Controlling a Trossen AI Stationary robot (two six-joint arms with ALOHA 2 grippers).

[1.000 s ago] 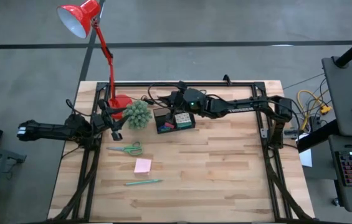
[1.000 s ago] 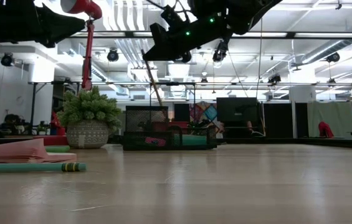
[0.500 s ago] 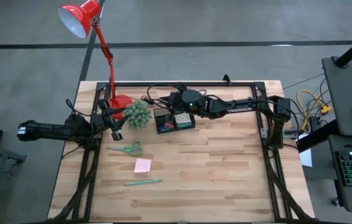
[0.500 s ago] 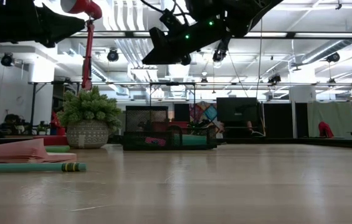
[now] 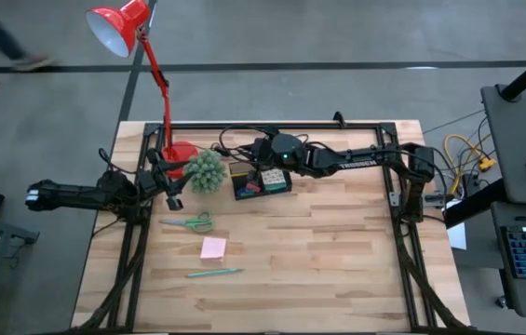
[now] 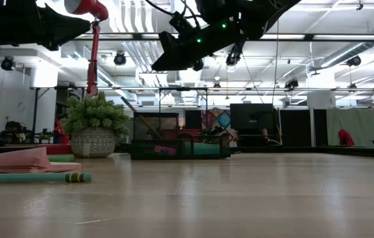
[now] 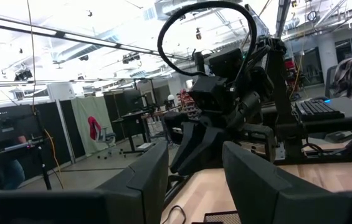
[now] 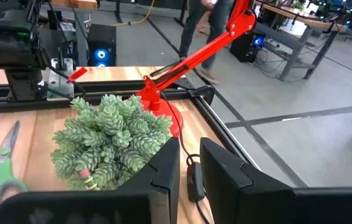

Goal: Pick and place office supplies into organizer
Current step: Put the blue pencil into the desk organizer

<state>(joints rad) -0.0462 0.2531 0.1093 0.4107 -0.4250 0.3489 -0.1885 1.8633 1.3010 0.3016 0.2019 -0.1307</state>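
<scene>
Black organizer (image 5: 261, 180) under our right gripper (image 5: 255, 149), fingers (image 8: 163, 171) slightly apart, holding nothing. Our left gripper (image 5: 171, 191) waits apart beside plant (image 5: 206, 170). Scissors (image 5: 189, 223), pink pad (image 5: 213, 247), pen (image 5: 214, 273) on surface (image 5: 337, 261).

The wooden counter (image 5: 337, 251) carries a black frame (image 5: 402, 237) around its edges. Near the far side stand a red lamp (image 5: 180, 153), a spiky green plant (image 5: 206, 170) just beside it, and a black organizer (image 5: 261, 180) next to the plant. Nearer, toward the left, lie green scissors (image 5: 188, 223), a pink pad (image 5: 213, 247) and a green pen (image 5: 214, 273), each apart from the others
</scene>
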